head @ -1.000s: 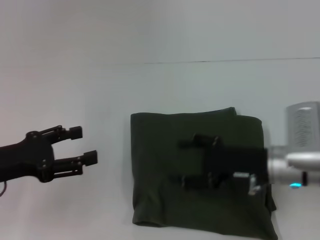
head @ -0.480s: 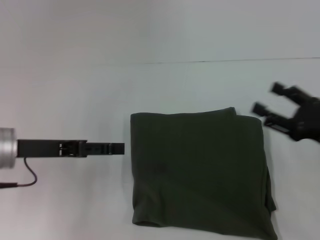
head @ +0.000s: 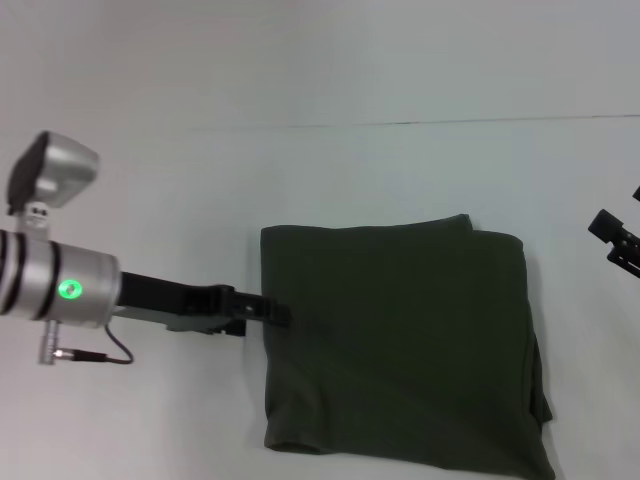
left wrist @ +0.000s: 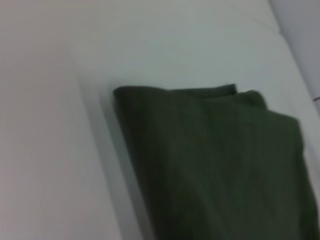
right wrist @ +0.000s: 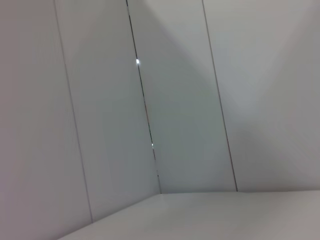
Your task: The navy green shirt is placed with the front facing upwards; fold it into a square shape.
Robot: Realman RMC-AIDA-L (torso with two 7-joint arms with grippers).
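The navy green shirt [head: 400, 340] lies folded into a rough square on the white table, with only plain dark cloth facing up. It also fills the lower right of the left wrist view [left wrist: 220, 160]. My left gripper [head: 278, 313] reaches in low from the left, seen edge-on, and its tip is at the shirt's left edge. My right gripper [head: 620, 215] is at the far right edge of the head view, open, off the shirt and raised. The right wrist view shows none of the shirt.
The white table [head: 150, 180] runs back to a thin dark seam [head: 450, 122] below the wall. The right wrist view shows only pale wall panels [right wrist: 100, 125] and a strip of table. A thin cable [head: 95, 357] hangs under my left wrist.
My right gripper lifted off the middle of the shirt and swung out to the far right. My left arm turned and reached right until its tip met the shirt's left edge.
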